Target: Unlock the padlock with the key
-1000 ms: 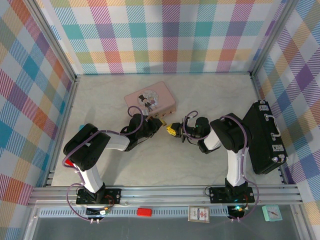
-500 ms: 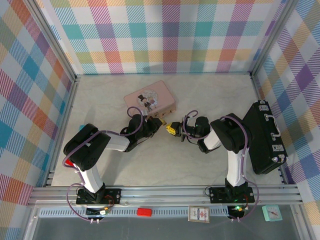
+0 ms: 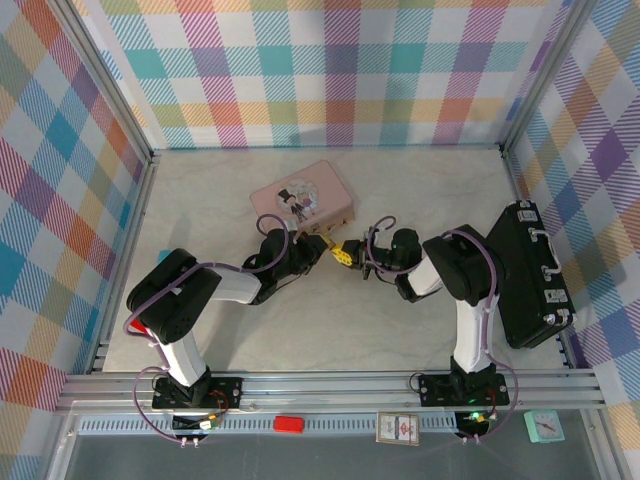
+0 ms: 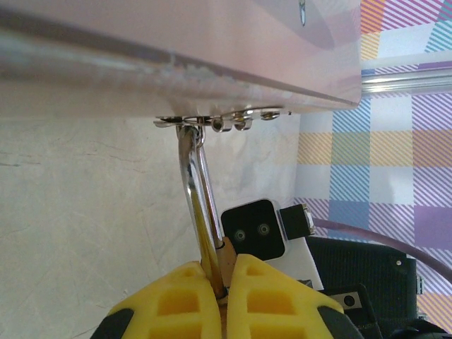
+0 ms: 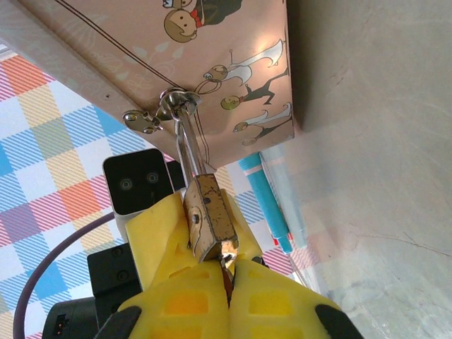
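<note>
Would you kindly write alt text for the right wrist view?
A brass padlock, its shackle through the clasp of the pink tin, is pinched by the left gripper. Beneath it, the right gripper holds the key at its base.

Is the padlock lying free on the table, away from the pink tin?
No, the padlock hangs by its shackle from the clasp of the pink tin.

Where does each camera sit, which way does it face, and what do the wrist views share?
Top external: above and behind the bases, looking down on left arm and right arm meeting beside the pink rectangular tin.
Left wrist: looks along the yellow left jaws, shut on the small brass padlock, toward the tin.
Right wrist: faces the opposite way, right jaws pinching the thin dark key at the padlock's base.
Shared: padlock, tin, and each other's wrist camera.
</note>
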Available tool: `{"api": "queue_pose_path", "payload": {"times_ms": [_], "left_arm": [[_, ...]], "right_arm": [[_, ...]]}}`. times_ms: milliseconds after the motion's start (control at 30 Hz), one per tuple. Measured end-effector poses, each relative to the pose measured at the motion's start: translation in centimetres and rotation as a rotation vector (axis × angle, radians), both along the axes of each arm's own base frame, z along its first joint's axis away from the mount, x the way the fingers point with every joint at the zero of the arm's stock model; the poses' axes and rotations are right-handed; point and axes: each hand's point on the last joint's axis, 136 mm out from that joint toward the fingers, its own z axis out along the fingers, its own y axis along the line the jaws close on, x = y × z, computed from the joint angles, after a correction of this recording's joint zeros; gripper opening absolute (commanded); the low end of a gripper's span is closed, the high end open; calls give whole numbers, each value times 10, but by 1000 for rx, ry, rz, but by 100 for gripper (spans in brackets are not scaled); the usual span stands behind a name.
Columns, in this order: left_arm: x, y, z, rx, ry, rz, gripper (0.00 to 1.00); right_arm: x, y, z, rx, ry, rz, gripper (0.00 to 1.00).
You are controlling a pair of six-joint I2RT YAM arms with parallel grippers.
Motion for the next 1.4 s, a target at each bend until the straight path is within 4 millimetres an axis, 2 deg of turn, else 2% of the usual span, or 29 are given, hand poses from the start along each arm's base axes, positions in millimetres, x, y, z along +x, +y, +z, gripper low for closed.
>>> {"api": "queue_pose_path", "payload": {"times_ms": [100, 200, 333, 667, 933, 1100, 1200, 1400], "left_arm": [[1, 0, 3, -1, -6, 7, 0], [1, 0, 3, 6, -2, 9, 0], [0, 0, 4, 30, 9, 14, 0], [-3, -2, -3, 104, 35, -5, 0], [-5, 0, -8, 121, 50, -8, 0], [-6, 0, -10, 128, 51, -10, 0], [-7, 1, -12, 134, 59, -12, 0], [-7, 1, -12, 133, 61, -14, 0]], "right_arm": [[1, 0, 3, 5, -9, 5, 2], [1, 0, 3, 3, -15, 9, 16], [-1, 0, 1, -3, -19, 17, 28], [-5, -5, -7, -32, -44, 3, 43], [0, -13, 3, -36, -117, -7, 46], [1, -18, 2, -41, -123, -10, 31], [0, -19, 2, -42, -129, -6, 26], [-4, -17, 0, -42, -123, 1, 31]]}}
